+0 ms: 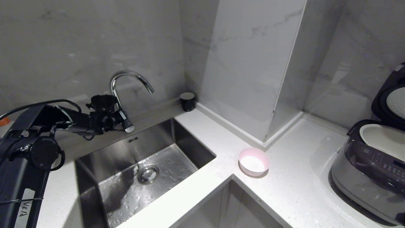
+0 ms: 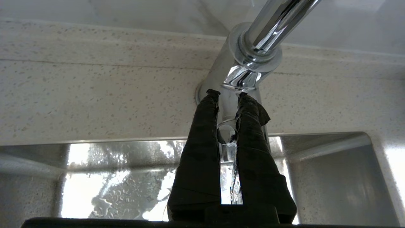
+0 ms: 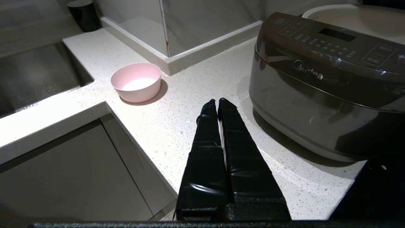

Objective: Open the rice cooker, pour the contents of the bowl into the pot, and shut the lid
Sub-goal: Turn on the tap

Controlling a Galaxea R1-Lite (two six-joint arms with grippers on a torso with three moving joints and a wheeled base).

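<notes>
Left hand (image 2: 228,93) grips the tap lever (image 2: 226,134), bowl (image 1: 253,161) well apart.

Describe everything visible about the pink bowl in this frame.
The bowl is small, round and pale pink outside, with a white inside; whether anything lies in it cannot be told. It looks smooth and matte. It stands upright on the white speckled counter at the inner corner, between sink and rice cooker. Nothing else touches it.
</notes>
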